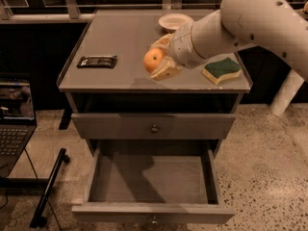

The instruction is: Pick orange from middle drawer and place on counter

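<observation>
The orange [153,60] is clenched in the gripper [162,59] at mid-frame, over the front part of the counter [120,37]. The middle drawer [151,211] stands pulled out at the bottom of the frame. I would lower it gently onto bare top between the dark packet [97,61] and the sponge [221,70], releasing only once it rests, since it may roll.

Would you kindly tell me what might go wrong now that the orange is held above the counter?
1. The gripper holds the orange seemingly near the front edge of the counter; released there, the round fruit may roll off and drop into the open middle drawer below.
2. The sponge lies just beside the arm, and the bowl sits behind it; a sweeping retreat may knock either.
</observation>
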`<state>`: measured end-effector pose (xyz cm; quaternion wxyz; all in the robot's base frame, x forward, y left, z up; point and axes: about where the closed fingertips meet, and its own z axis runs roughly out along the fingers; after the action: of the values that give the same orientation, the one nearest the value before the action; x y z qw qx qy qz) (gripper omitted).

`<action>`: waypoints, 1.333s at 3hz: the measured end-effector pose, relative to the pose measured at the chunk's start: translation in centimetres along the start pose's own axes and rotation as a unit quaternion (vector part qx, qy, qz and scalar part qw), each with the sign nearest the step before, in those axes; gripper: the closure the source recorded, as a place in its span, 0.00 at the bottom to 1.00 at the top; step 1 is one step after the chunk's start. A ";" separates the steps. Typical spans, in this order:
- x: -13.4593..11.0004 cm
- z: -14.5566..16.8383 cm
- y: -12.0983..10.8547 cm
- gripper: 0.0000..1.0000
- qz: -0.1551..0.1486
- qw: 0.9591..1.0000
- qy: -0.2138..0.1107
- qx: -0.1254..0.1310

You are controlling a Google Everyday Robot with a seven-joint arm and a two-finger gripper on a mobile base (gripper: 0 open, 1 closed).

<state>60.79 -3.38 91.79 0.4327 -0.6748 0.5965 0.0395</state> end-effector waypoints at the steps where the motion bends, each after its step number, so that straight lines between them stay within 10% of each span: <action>1: 1.8 2.6 -2.0 1.00 0.028 1.000 0.010 -0.003; 4: 5.4 7.2 -4.8 1.00 0.078 0.996 0.049 -0.022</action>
<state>69.74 -3.43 86.77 0.3834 -0.6370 0.6666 0.0533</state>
